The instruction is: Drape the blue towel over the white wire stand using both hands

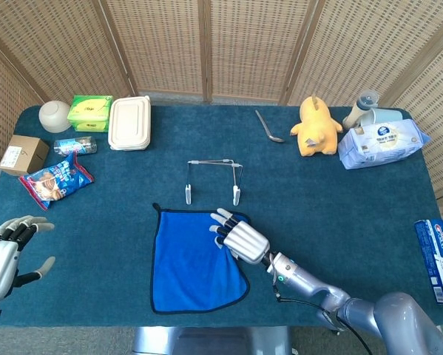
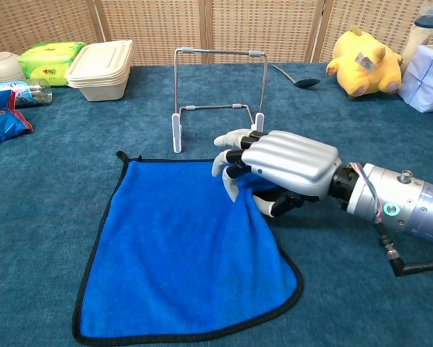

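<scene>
You had no wording in front of you that could actually be read. The blue-and-white wipes pack [image 1: 382,143] carried a round blue logo and dark print, the blue snack bag [image 1: 56,180] showed red and white lettering, the green packet [image 1: 89,112] a pale label, and the blue-and-white box [image 1: 438,260] at the worktop's [image 1: 339,200] right edge had red characters, but all of it was too small and blurred to make out.

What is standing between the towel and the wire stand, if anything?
Nothing visible. The towel lies flat just in front of the stand, with only bare table between them. The right hand is on the towel's far right corner.
</scene>
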Controlling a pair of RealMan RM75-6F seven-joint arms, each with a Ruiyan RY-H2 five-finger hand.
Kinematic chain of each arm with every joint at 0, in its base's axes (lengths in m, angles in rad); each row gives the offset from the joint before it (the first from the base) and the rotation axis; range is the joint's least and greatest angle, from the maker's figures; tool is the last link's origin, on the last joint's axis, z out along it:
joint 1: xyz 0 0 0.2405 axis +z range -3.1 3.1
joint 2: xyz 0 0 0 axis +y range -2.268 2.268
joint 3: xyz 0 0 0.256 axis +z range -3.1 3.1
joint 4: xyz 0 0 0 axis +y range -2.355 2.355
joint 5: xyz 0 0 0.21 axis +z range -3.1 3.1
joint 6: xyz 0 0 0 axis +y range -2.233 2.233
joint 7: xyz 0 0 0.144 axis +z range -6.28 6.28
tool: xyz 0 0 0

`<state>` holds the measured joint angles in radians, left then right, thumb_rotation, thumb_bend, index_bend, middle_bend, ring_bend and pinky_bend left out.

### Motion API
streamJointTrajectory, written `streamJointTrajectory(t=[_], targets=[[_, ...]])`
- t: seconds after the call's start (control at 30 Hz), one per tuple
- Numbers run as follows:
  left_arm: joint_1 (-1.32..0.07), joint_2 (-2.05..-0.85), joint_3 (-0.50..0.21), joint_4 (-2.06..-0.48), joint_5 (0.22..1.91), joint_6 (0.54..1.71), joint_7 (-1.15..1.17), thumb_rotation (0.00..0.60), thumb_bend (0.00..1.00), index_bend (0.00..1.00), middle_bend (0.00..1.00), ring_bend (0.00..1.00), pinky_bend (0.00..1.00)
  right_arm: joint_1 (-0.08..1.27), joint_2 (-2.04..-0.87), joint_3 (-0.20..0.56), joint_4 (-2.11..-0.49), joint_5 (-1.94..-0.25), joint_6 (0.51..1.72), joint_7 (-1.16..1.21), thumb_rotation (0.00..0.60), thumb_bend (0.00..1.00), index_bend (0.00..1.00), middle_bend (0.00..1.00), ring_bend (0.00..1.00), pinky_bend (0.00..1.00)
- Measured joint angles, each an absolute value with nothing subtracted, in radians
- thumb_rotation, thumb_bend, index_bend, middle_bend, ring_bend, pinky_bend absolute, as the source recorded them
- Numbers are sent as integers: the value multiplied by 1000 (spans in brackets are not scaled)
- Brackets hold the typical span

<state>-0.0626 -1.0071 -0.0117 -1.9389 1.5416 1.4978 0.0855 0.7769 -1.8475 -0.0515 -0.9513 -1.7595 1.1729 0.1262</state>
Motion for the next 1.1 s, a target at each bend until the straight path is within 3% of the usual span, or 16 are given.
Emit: streamJointTrajectory(t=[0.27, 0.5, 1.1], targets=[[-68, -1039, -6, -1892, 1544, 1485, 151, 600, 365, 345, 298, 216, 172, 765, -1846, -53, -956, -1752, 1183, 137, 600, 493, 631, 296, 95, 57], [-93, -1121, 15, -1762, 1598, 1445, 188, 600, 365, 362, 302, 215, 170, 758, -1844, -53, -961, -1749, 1190, 139, 600, 493, 630, 297, 95, 57], [-320, -1327, 16, -1383, 1789, 1299, -54, 600, 364, 302, 199, 110, 102, 755, -1829, -50, -983, -1747, 1190, 127, 600, 493, 627, 297, 95, 58]])
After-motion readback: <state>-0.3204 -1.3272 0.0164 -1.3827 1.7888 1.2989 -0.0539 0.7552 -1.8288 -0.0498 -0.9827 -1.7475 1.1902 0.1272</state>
